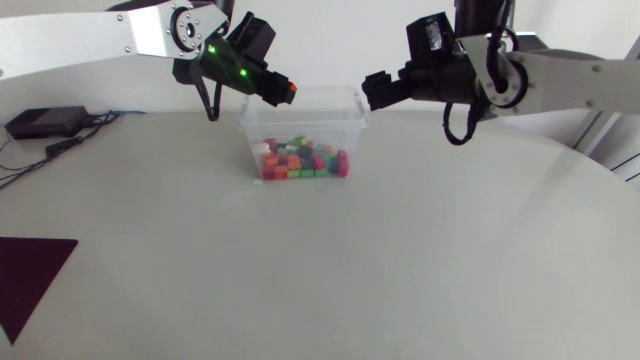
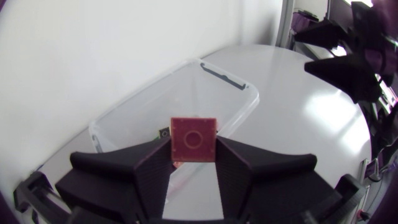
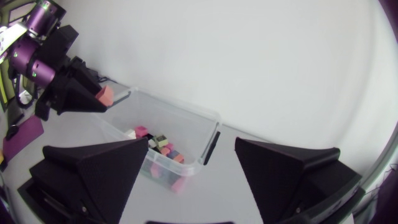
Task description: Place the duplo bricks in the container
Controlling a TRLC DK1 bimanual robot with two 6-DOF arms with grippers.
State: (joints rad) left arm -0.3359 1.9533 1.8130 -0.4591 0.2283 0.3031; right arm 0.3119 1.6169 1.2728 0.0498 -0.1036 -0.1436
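The round white table (image 1: 350,270) has a smooth, matte top. The left arm (image 1: 100,40) enters from 10 o'clock and the right arm (image 1: 570,80) from 2 o'clock, both in pale links with black joints.

The container (image 1: 250,140) is a clear, thin-walled plastic tub, rectangular with rounded corners, standing at 12 o'clock from the table's middle.

The left gripper (image 1: 283,90) hangs over the container's rim at about 11 o'clock. Its broad black wedge fingers (image 2: 152,165) pinch the red brick (image 2: 194,140) from two sides. The right gripper (image 1: 375,90) hangs just beyond the container's 1 o'clock corner. Its fingers are spread wide with nothing between them, and the container lies ahead of it in its own wrist view.

A dark purple mat (image 1: 30,270) lies flat at 8 o'clock.

The loose bricks (image 1: 300,160) form a low heap on the container's floor: small hard blocks in red, green, pink, yellow and orange.

The red brick is a small square block, glossy, its exposed face bearing a raised ring. It juts past the fingertips, above the open container and clear of the heap.
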